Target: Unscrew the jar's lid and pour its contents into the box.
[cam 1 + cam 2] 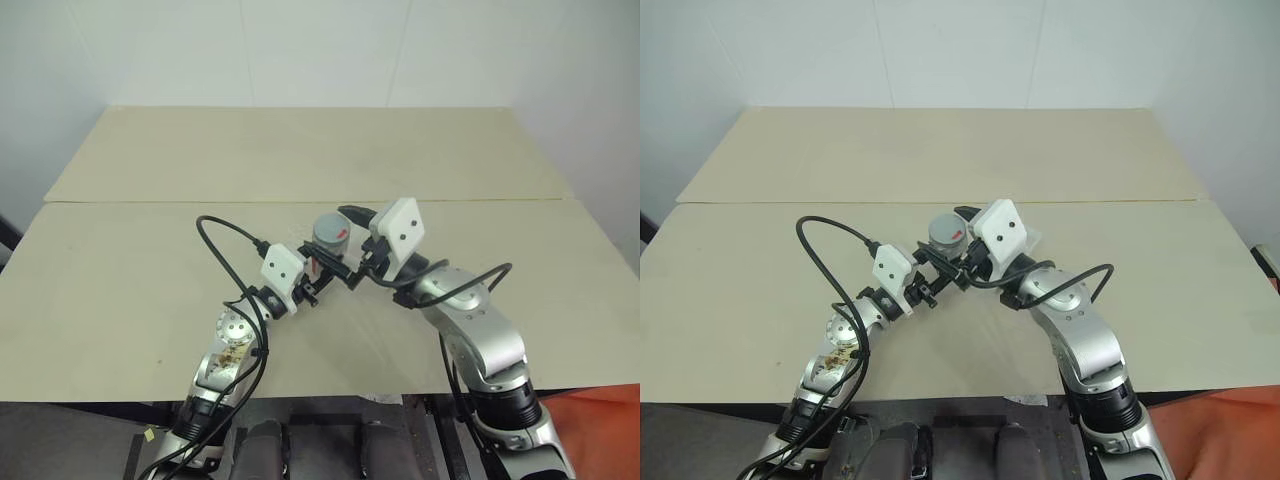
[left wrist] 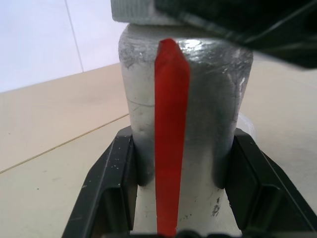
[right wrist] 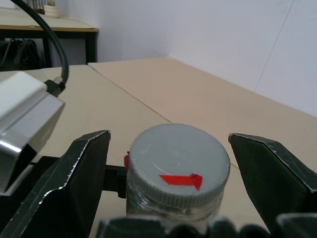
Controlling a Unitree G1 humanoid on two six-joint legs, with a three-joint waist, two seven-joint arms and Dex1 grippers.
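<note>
my left gripper (image 2: 178, 198) clamped tight on the jar (image 2: 185, 114) over the middle of the desk (image 1: 150, 290), lid (image 3: 178, 161) on top, my right gripper (image 3: 171, 163) spread wide with fingers at 3 and 9 o'clock of the lid, not touching

Jar (image 2: 198, 114): silvery-grey cylinder, upright, clamped between the two black fingers (image 2: 106, 183) of the left gripper (image 2: 181, 198), one finger touching each flank of the jar.
Red stripe (image 2: 171, 134): runs lengthwise down the jar's near face, pointed at the end toward the lid.
Lid (image 2: 136, 11): ribbed grey rim sitting on the jar's top.
Dark shape (image 2: 247, 22): blurred black part overlapping the lid and the jar's shoulder; what it is I cannot tell.
Worktop (image 2: 54, 124): pale tan, behind the jar, a thin seam crossing it.
Wall (image 2: 39, 34): white, beyond the worktop.
</note>
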